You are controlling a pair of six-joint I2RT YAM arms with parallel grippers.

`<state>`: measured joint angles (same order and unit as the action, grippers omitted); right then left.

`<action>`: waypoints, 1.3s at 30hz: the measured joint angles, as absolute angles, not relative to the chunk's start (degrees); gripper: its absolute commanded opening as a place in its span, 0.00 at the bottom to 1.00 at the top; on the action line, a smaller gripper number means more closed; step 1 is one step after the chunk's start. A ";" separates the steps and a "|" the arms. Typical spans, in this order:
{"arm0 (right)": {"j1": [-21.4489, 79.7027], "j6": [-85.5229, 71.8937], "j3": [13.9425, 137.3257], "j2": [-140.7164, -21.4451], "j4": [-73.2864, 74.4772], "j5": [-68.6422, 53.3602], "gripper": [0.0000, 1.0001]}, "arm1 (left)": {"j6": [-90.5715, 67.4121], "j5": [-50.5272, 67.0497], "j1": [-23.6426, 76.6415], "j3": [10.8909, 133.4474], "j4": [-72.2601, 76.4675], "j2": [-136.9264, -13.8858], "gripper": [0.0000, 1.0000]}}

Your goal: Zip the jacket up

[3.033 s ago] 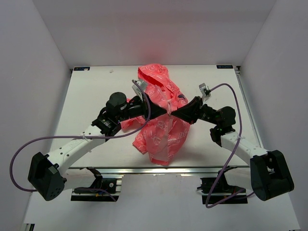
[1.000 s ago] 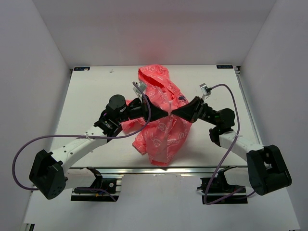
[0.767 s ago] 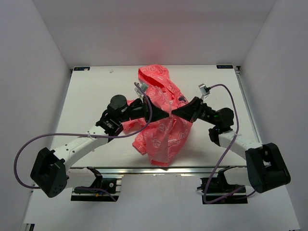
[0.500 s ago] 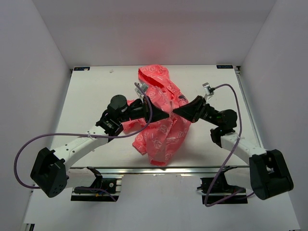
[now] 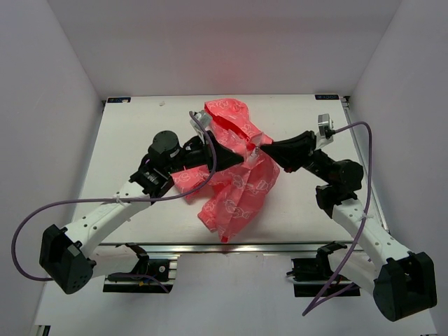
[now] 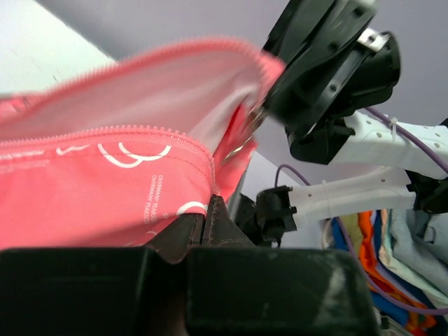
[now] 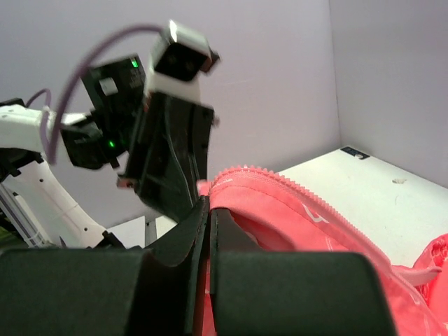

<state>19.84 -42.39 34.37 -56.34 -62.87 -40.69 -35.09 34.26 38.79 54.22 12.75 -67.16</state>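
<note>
"White table [image 5: 133,133], then what lies on it?"

"The jacket [image 5: 238,192], coral-pink with white print. It sits in the middle of the table, bunched up. Its upper part is raised off the surface between the two arms and its lower part trails toward the near edge."

"And the arms?"

"The left arm [image 5: 105,213] reaches in from the near left and the right arm [image 5: 357,224] from the near right. They meet over the jacket's middle. A purple cable [image 5: 31,217] loops off the left one."

"What are the grippers doing?"

"The left gripper [image 5: 240,159] has its jaws pressed together on a pink hem. Its own camera shows the fabric edge caught right at the fingertips [image 6: 208,204]. The right gripper [image 5: 266,148] is just beside it. Its jaws are also closed, pinching the jacket edge next to a row of teeth."

"So is the zipper [image 6: 105,133] joined?"

"No. From the left wrist, one toothed edge runs low across the print and the other arches well above it, with pale lining between them. From the right wrist, a line of teeth [image 7: 280,180] curves away from the fingertips. The slider is at the right gripper's fingertips."
</note>
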 measured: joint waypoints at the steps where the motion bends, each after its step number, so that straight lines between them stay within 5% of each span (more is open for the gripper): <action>1: 19.84 -42.22 34.37 -56.34 -62.41 -40.75 0.00 | -34.39 34.00 38.79 55.40 11.92 -67.18 0.00; 39: 19.84 -50.92 35.48 -60.86 -68.53 -49.74 0.00 | -35.92 39.55 38.44 58.46 19.75 -70.32 0.00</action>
